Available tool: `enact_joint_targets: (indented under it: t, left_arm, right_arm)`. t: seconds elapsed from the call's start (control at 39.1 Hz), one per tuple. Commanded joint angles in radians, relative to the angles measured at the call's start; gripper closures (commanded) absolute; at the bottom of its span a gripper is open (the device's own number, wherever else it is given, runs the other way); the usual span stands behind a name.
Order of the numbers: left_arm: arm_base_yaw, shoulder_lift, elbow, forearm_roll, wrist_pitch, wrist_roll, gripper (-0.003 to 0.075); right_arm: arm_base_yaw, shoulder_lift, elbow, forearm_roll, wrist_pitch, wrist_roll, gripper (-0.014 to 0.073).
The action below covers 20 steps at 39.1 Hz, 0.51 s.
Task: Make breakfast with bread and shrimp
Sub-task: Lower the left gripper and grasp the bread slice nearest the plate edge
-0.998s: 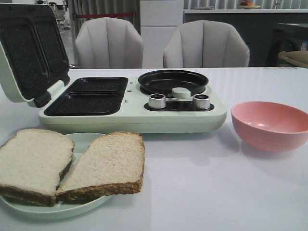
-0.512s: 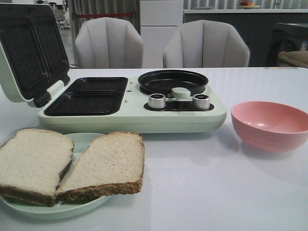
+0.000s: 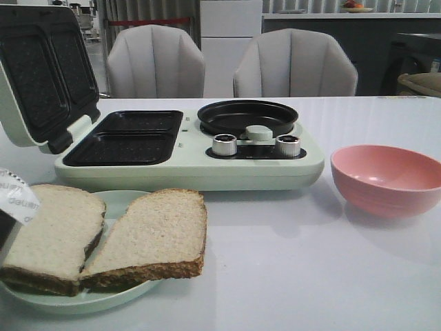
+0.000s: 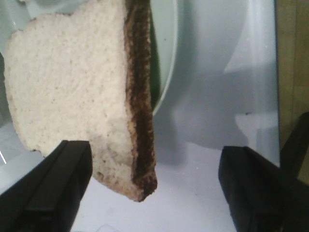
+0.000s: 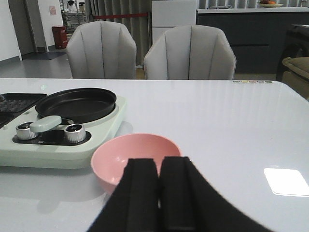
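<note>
Two slices of bread lie side by side on a pale green plate (image 3: 117, 204) at the front left: the left slice (image 3: 52, 227) and the right slice (image 3: 155, 231). In the left wrist view my left gripper (image 4: 157, 188) hangs open over a slice (image 4: 72, 82). A crust corner of that slice sits between its dark fingers (image 4: 58, 186), and neither touches it. In the front view only a labelled part of the left arm (image 3: 14, 196) shows at the left edge. My right gripper (image 5: 160, 162) is shut and empty, well back from the pink bowl (image 5: 125, 154). No shrimp shows.
A pale green breakfast maker (image 3: 193, 162) stands mid-table. Its lid (image 3: 41, 69) is raised at the left over two dark sandwich wells (image 3: 127, 138). It also has a round black pan (image 3: 248, 116) and two silver knobs (image 3: 224, 144). The pink bowl (image 3: 387, 178) sits to its right. Two chairs stand behind the table.
The left arm has come into the front view at the left edge, over the left slice. The bread, bowl and breakfast maker have not moved.
</note>
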Motion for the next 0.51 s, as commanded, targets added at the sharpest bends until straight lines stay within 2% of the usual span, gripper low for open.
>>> enact_joint_targets:
  t: [0.0, 0.2, 0.49]
  left_arm:
    - [0.019, 0.001, -0.027, 0.054, 0.008, -0.037, 0.0136]
    - [0.025, 0.015, -0.027, 0.099, -0.050, -0.037, 0.0136]
    - [0.094, 0.071, -0.054, 0.161, -0.072, -0.037, 0.0136]
  right_arm:
    - [-0.004, -0.022, -0.016, -0.004, -0.086, -0.001, 0.0444]
    - [-0.004, -0.022, -0.016, -0.004, -0.086, -0.001, 0.0444]
    - [-0.004, -0.022, -0.016, -0.004, -0.086, -0.001, 0.0444]
